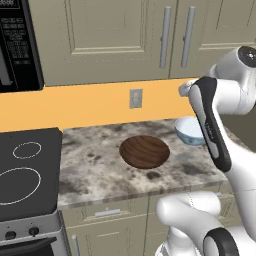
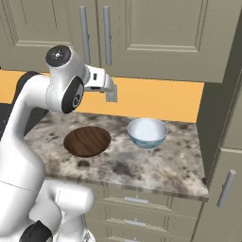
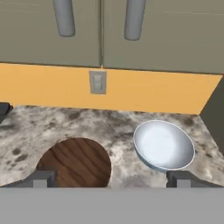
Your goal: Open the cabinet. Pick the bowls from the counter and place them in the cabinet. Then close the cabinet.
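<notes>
While open, hand (image 3: pixel 112 179) above bowls (image 3: pixel 164 145)

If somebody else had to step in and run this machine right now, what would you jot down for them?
End effector: open, holding nothing, raised above the counter and facing the wall.
Cabinet: both doors shut, handles untouched.
Brown wooden bowl: on the counter, left of the other bowl and apart from it.
White and light-blue bowl: upright on the counter, nearer the wall and the tall side unit.
Done: nothing visible yet.
Left: open the cabinet, put both bowls inside, close it.
</notes>
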